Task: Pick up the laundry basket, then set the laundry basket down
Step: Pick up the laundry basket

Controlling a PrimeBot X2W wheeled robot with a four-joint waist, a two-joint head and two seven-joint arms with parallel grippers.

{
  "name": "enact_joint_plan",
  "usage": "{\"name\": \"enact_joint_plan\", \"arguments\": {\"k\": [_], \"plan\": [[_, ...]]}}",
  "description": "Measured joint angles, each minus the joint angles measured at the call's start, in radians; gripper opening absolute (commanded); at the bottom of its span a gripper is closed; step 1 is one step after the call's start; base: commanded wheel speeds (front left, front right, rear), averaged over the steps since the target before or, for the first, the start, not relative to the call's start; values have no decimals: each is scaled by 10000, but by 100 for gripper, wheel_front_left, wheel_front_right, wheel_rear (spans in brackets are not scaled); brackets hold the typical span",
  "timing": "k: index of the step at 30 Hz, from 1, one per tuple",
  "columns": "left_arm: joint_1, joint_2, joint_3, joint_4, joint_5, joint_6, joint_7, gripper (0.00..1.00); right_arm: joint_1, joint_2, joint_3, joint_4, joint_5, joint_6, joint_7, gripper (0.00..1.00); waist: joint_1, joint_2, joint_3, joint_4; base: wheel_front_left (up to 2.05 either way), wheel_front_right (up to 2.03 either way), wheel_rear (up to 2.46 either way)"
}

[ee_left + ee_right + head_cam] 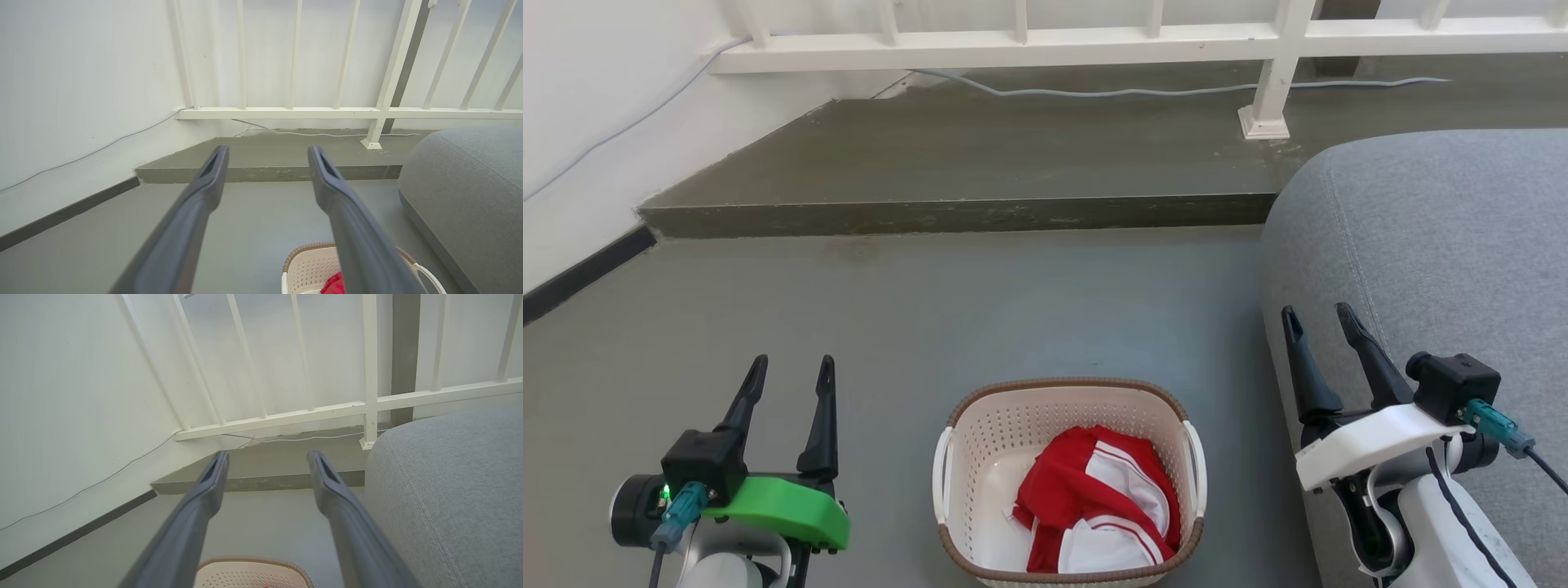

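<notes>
Grippers sit low at either side of the near floor, the left gripper [794,361] and the right gripper [1316,312], each with its two dark fingers spread fully apart and holding nothing, tips aimed toward the far wall. Between them, on the grey floor [1029,302] and well apart from both, stands the laundry basket [1045,412]. It is upright, with its short sides facing left and right so that a white handle [942,474] meets each arm. That layout seems meant for a two-armed lift, one gripper per handle. A red and white garment [1104,498] lies crumpled inside, toward the right, which may tip the load slightly that way. The pick-up looks not yet begun: neither arm touches the basket. Just right of the basket a grey sofa [1437,245] crowds the right arm, so its approach to the right handle has little room. Farther off a low concrete step [964,214] rises, with a pale cable [1094,91] lying on it below a white railing [1013,41].
</notes>
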Motion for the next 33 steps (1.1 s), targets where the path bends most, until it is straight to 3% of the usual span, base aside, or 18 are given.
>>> {"name": "enact_joint_plan", "arguments": {"k": [15, 33], "plan": [[-11, -38, 98, -297, -4, -96, 0, 100, -15, 117, -144, 25, -441, 4, 0, 100, 0, 0, 610, -112, 0, 0, 0], [-1240, -82, 86, -449, -290, -222, 0, 100, -833, 217, -207, 286, -570, -27, 0, 100, 0, 0, 2503, -224, 0, 0, 0]]}}
